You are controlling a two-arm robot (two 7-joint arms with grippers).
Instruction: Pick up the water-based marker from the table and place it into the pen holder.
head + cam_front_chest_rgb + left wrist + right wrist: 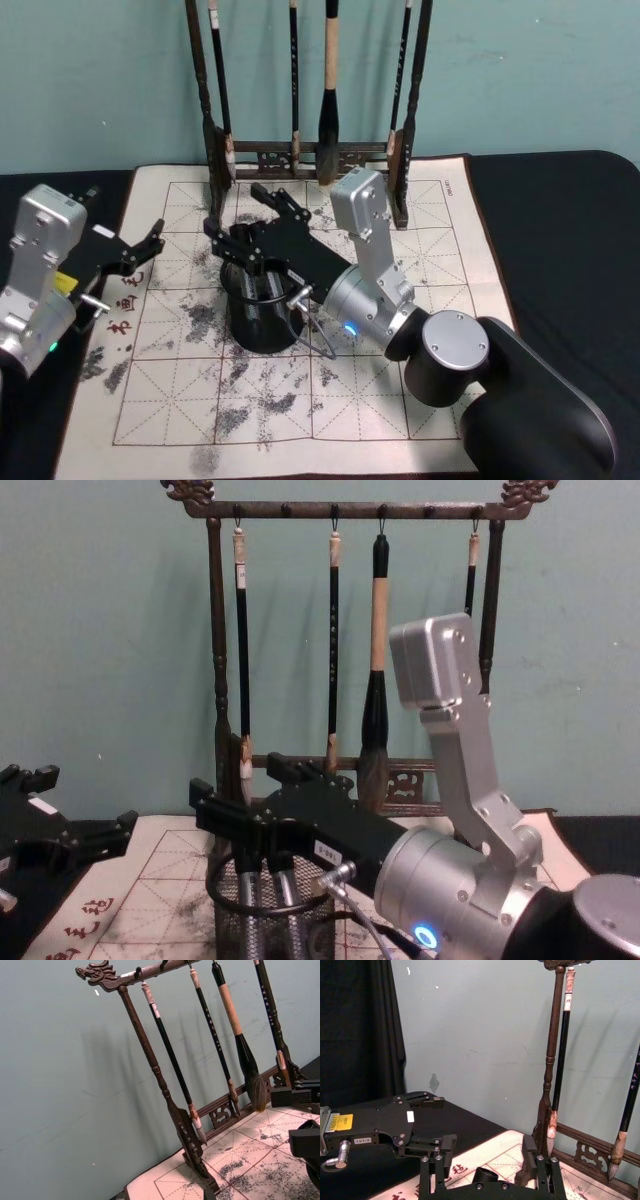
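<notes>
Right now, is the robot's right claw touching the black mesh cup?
Cannot tell. In the chest view the right gripper hangs open just above the pen holder, its fingers overlapping the rim, so no clear gap or contact shows.

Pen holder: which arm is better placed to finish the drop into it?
Right. The right gripper hangs open directly over the pen holder, while the left gripper, also open, sits off at the mat's left edge, apart from the holder.
</notes>
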